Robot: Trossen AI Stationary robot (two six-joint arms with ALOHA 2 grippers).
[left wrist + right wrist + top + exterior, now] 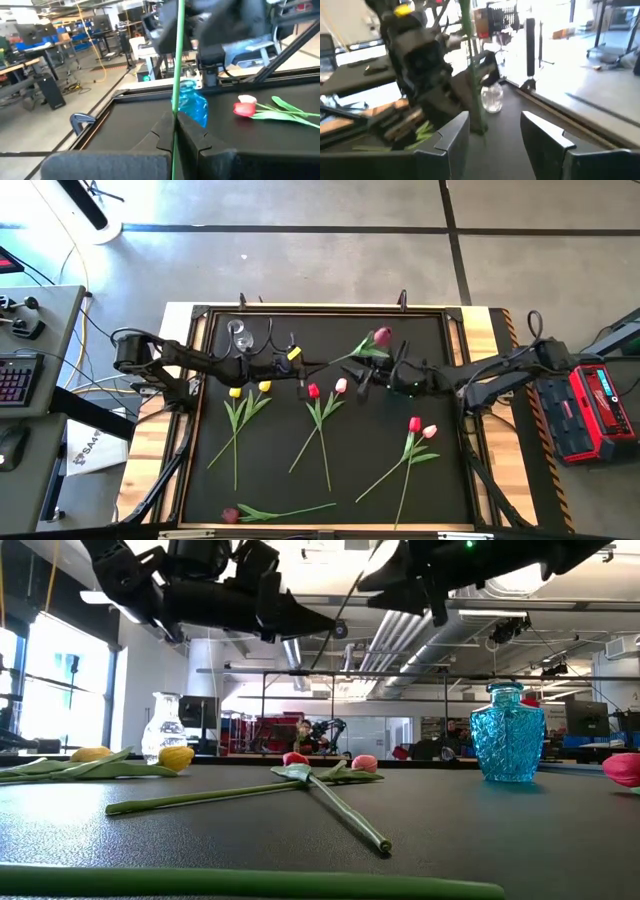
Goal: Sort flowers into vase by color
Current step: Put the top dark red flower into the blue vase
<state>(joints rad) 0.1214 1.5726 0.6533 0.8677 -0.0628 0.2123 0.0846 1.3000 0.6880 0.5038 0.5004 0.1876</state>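
My left gripper (pixel 303 367) is raised over the middle of the mat and shut on the green stem of a flower (pixel 382 337) with a pink-maroon head that points toward the far right. My right gripper (pixel 362 380) faces it, open; in the right wrist view the stem (pixel 471 75) stands between its fingers, close to one finger (pixel 454 136). Other tulips lie flat on the mat: a yellow pair (pixel 250 390), two red and pink pairs (pixel 326 389) (pixel 421 427), and a maroon one (pixel 230 515). A clear vase (pixel 240 336) and a blue vase (pixel 508 732) stand upright. My left gripper pinches the flower's stem (pixel 175 112) between its two fingers, at the end away from the head. The fingers lie across the stem. The flower is lifted clear of the mat and sticks out beyond the fingers toward my right gripper. Whether my right gripper touches the stem, I cannot tell.
The black mat has a raised black frame (pixel 200 420) around it, and wooden table edges (pixel 500 330) lie outside. The blue vase sits under my right arm, hidden in the high view. Open mat lies between the lying flowers near the right edge (pixel 450 480).
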